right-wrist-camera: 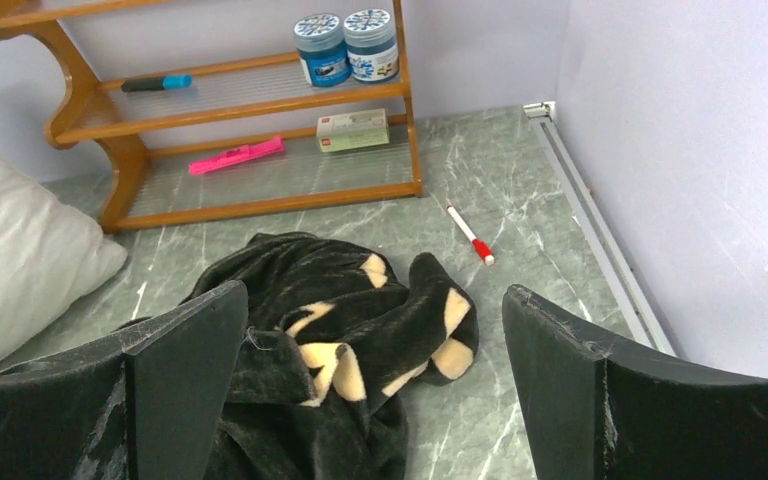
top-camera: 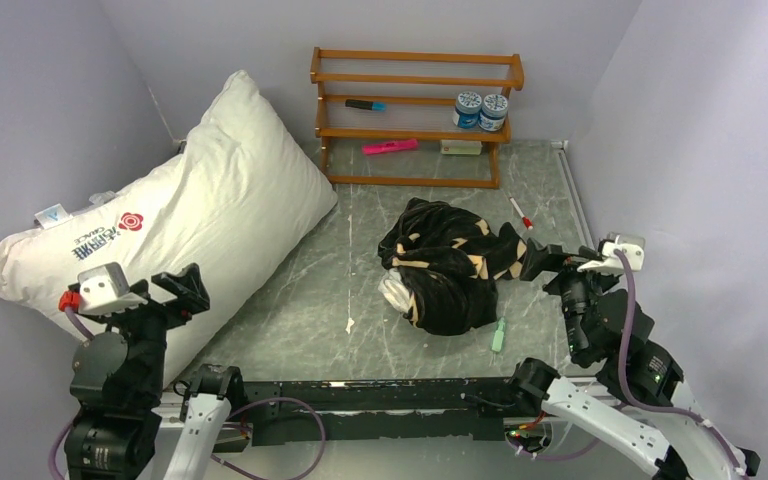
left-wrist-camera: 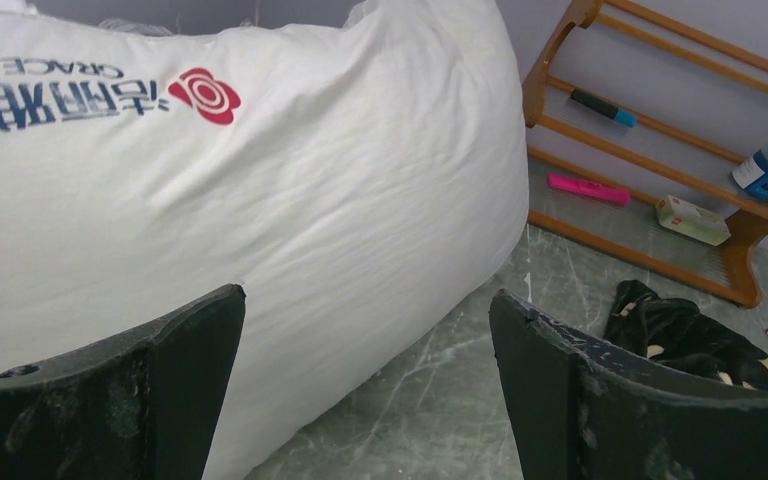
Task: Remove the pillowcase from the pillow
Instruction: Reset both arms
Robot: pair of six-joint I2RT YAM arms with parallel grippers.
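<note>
pillow (left-wrist-camera: pixel 360 200) print reads "GRACE", upside down

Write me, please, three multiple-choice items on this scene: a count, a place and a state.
1. Jars on the rack: A one; B two; C four.
2. Pillowcase and pillow: A case still on; B both on the rack; C case heaped on the table, apart.
3. Left gripper and right gripper: A both open; B both shut; C only left shut.
B: two blue-lidded jars stand side by side. C: the black case lies crumpled, the white pillow bare. A: both wrist views show jaws spread, empty.
</note>
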